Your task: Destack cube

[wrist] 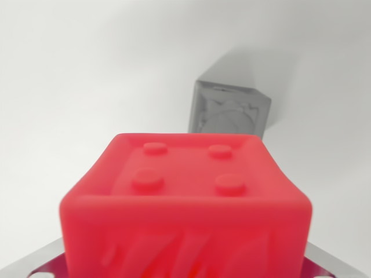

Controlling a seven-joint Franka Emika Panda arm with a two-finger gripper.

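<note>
A plain white surface (69,87) is filling the background, with a grey cube (229,110) sitting well apart beyond. A red cube (185,202), four studs facing up, is looming blurred right below the wrist camera. Metal gripper (185,272) parts are peeking out at both lower corners, possibly pinching it, though I cannot tell

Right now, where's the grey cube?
In the wrist view, the grey cube sits upper centre-right on the white surface, behind and apart from the red cube filling the foreground.

I can read no words or numbers. The red plastic cube (185,202) shows four raised studs and a curved relief on its front. The grey cube's (229,113) relief is too blurred.
</note>
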